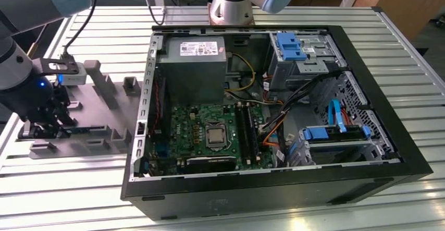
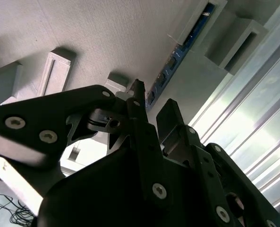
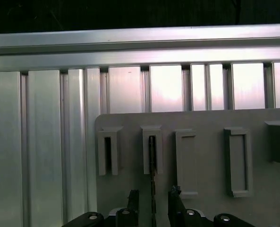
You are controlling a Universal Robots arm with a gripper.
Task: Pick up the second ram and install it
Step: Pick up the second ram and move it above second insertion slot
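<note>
The exterior view is giving us the wide shot: the arm is reaching down at the exterior view's left, wrist pointing at the grey holder tray (image 1: 104, 100) on the slatted table (image 1: 70, 179), with the open computer case (image 1: 389, 153) and its motherboard (image 1: 208, 132) sitting just beside the tray. The second ram (image 1: 87, 130) is showing there as a thin dark strip at the gripper (image 1: 47, 129).

The first wrist view is looking at the ram (image 3: 152, 165) edge-on. It is standing in a holder block (image 3: 152, 149), running down between the fingers (image 3: 132, 198).

The second wrist view is showing its blue face and chips (image 2: 177, 52). The gripper (image 3: 153, 198) is sitting open, its jaws straddling the stick with a gap on each side.
</note>
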